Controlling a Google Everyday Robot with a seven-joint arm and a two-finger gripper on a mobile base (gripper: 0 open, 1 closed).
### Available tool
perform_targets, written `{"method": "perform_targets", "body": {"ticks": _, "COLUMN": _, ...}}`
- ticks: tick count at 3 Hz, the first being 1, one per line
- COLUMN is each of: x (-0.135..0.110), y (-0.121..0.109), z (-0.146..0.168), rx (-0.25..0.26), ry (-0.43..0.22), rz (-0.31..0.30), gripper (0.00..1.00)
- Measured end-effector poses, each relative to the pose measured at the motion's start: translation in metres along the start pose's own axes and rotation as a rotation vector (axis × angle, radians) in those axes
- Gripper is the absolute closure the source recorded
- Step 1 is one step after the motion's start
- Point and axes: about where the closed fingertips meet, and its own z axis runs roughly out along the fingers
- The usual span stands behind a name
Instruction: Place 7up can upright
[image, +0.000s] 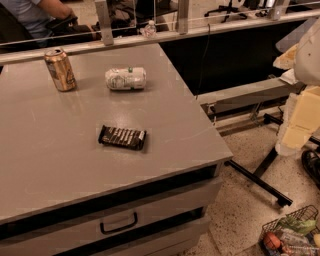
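Observation:
The 7up can, pale whitish-silver with faint green markings, lies on its side on the grey table, toward the back and near the middle. My arm hangs at the right edge of the view, beyond the table and over the floor. Its pale yellowish lower end, the gripper, is well to the right of the can and far from it, and holds nothing that I can see.
A gold can stands upright at the back left of the table. A dark snack bar packet lies in front of the 7up can. A wire basket of items sits on the floor at the lower right. A rail runs along the table's far edge.

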Motion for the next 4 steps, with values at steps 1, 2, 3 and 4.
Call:
{"method": "perform_targets", "body": {"ticks": 1, "x": -0.003, "y": -0.002, "z": 0.001, "rx": 0.005, "ry": -0.004, "rz": -0.004, "gripper": 0.00}}
{"method": "perform_targets", "body": {"ticks": 2, "x": -0.020, "y": -0.014, "z": 0.012, "rx": 0.012, "ry": -0.021, "rz": -0.015, "gripper": 0.00}}
{"method": "perform_targets", "body": {"ticks": 3, "x": -0.060, "y": -0.046, "z": 0.042, "rx": 0.020, "ry": -0.064, "rz": -0.051, "gripper": 0.00}}
{"method": "perform_targets", "body": {"ticks": 4, "x": -0.092, "y": -0.084, "z": 0.068, "rx": 0.012, "ry": -0.093, "rz": -0.089, "gripper": 0.00}}
